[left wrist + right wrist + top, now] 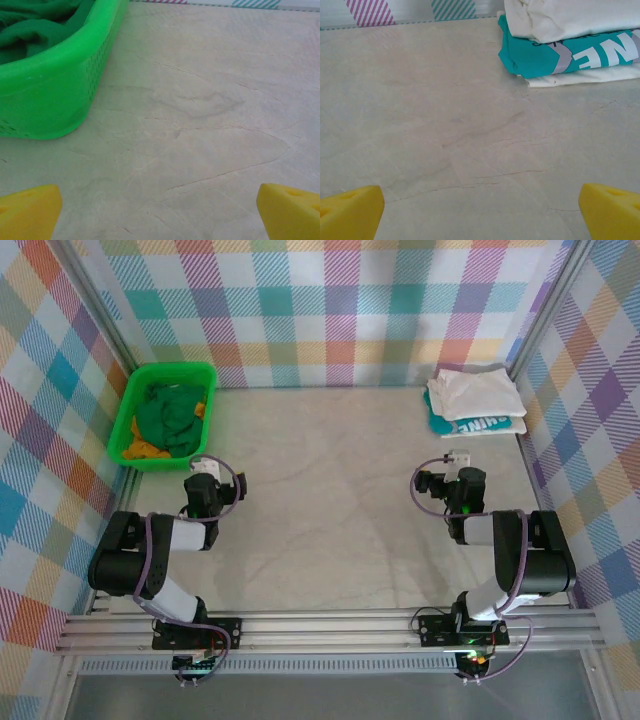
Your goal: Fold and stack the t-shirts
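Observation:
Folded t-shirts sit stacked at the back right: a white one (474, 392) on top, a teal one with white lettering (555, 52) under it, and another white layer (590, 76) at the bottom. A dark green t-shirt (172, 415) and an orange one (148, 449) lie crumpled in the bright green basket (128, 420). My left gripper (160, 212) hovers open over bare table just right of the basket. The right gripper (481, 212) is open too, nothing between its yellow fingertips (350, 210), with the stack ahead to its right.
The table (330, 490) has a flat beige marble-look top. Checkered walls close in the back and both sides. The basket wall (55, 95) stands close to my left gripper's left side. An aluminium rail (330, 625) runs along the near edge.

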Controlling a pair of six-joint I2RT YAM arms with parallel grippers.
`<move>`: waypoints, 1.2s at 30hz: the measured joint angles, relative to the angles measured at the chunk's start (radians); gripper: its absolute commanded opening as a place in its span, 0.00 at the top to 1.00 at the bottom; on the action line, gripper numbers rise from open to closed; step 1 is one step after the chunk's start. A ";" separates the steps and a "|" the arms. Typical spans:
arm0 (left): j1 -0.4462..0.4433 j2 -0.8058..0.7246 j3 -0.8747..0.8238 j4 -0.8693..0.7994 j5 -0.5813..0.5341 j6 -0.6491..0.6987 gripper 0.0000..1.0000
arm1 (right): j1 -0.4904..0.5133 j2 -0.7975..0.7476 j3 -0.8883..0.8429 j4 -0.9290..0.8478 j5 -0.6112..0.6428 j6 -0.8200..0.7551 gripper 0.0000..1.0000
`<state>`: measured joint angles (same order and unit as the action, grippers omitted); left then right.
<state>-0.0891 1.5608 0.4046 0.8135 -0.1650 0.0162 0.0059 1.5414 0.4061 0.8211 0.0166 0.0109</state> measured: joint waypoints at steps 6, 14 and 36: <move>0.000 0.000 0.000 0.000 0.000 0.000 0.00 | 0.000 0.000 0.000 0.000 0.000 0.000 0.00; 0.001 0.000 0.000 0.000 0.011 0.000 0.00 | 0.000 0.000 0.000 0.000 -0.003 0.000 0.00; 0.197 0.233 1.378 -1.141 -0.003 -0.156 0.08 | 0.280 -0.104 0.771 -0.859 -0.064 0.237 0.12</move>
<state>0.1078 1.7943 1.7828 -0.3275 -0.1680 -0.1402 0.2855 1.4376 1.1767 -0.0383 -0.0479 0.2478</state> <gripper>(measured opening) 0.917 0.877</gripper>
